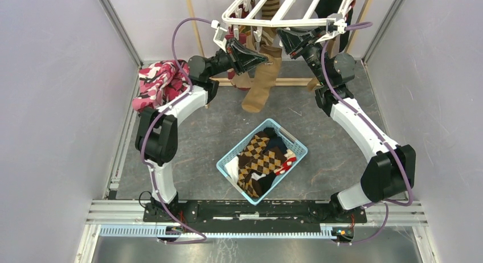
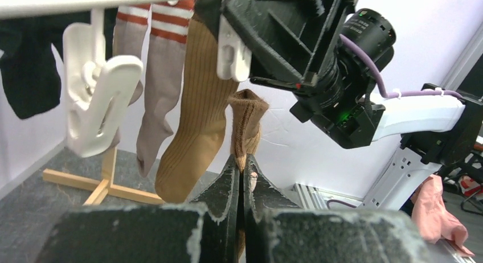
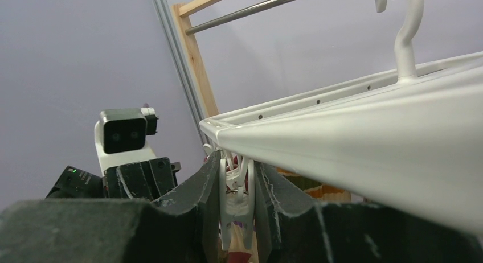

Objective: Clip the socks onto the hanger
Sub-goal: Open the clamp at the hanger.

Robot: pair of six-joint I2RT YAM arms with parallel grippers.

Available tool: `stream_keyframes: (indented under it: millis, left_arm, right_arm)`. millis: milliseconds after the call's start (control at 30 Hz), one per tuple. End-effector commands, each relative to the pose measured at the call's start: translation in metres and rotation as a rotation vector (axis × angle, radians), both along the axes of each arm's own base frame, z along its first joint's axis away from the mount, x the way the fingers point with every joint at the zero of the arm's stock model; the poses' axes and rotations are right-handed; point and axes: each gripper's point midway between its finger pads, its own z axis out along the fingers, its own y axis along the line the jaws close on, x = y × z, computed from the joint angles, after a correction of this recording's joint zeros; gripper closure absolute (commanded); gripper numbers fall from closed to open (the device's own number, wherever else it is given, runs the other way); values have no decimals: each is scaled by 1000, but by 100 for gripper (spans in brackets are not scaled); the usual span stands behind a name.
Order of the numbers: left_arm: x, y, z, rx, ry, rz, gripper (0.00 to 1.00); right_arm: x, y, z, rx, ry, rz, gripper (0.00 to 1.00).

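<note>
Pale lilac walls close in a grey, speckled table (image 1: pixel 188 155), where two arms work at a white hanger (image 3: pixel 370 132) slung from a wooden stand (image 2: pixel 102 183). The left gripper (image 2: pixel 243 171) has its fingers pressed together on a tan sock (image 2: pixel 248 118). The sock's ribbed cuff stands up just above the fingertips, and the rest drops out of sight below them. Just beyond that cuff, the right gripper (image 3: pixel 236 186) clamps a clip (image 3: pixel 236 214) dangling from the hanger's edge bar, one finger against each flank. Whether the clip's mouth is sprung wide is hard to judge from these angles. Left of the left fingers, a second tan sock (image 2: pixel 191 115) and grey socks (image 2: pixel 154 103) with red-and-white striped cuffs hang from the hanger. Further left a spare clip (image 2: pixel 97 103) hangs free. Well below both sets of fingers, a light blue basket (image 1: pixel 245 142) on the table holds argyle socks (image 1: pixel 259 157). A pink, red and black patterned cloth (image 1: pixel 156 81) lies well apart from the fingers, beside the left arm.
</note>
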Motion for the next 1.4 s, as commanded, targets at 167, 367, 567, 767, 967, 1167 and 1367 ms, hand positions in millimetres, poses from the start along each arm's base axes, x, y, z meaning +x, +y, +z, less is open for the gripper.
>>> stream_keyframes:
  millis: [167, 367, 567, 767, 967, 1167, 1367]
  left_arm:
    - [12, -4, 1, 40, 33, 11, 98]
    - [14, -8, 4, 32, 31, 0, 98]
    - [18, -11, 4, 27, 59, 11, 98]
    - [20, -16, 4, 18, 68, 7, 98]
    - [16, -23, 9, 6, 70, -17, 98]
    - [11, -27, 13, -15, 78, -47, 98]
    - [14, -30, 14, -20, 96, -52, 98]
  right_arm:
    - [-12, -2, 16, 22, -4, 33, 83]
    - [-12, -1, 14, 20, -3, 39, 82]
    - [-13, 0, 14, 20, -1, 48, 82]
    - [-13, 2, 12, 17, 5, 56, 83]
    - [-13, 2, 11, 15, 3, 58, 82]
    - [-12, 2, 9, 10, 2, 57, 82]
    - [-12, 3, 9, 8, 2, 61, 82]
